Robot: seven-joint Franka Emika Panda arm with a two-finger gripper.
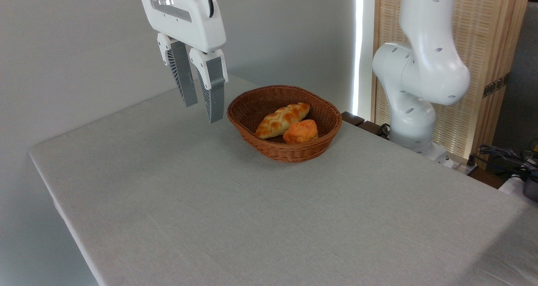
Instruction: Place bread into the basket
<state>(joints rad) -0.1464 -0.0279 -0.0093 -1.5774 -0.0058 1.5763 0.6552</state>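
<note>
Looking across the scene, you see the desk point(235, 219) first: a wide surface under a pale grey cloth, filling most of the view and running back toward a plain wall. At the right, behind the desk's far edge, stands the white arm point(420, 76) on its base, in front of a slatted wooden screen point(487, 34). Next in size is the gripper point(203, 106), hanging high at the upper left, well above the cloth; you can see its two grey ribbed fingers point(211, 92) pointing down, parted by a wide gap, with nothing between them, so it is released and empty. Just right of the fingertips sits the basket point(290, 151), an oval of reddish-brown wicker resting on the desk near its far side. Inside it lies the bread point(282, 120), a pale braided loaf with browned ridges, set on a slant from lower left to upper right. Touching its near right side is a small round orange bun point(300, 131), also in the basket.
</note>
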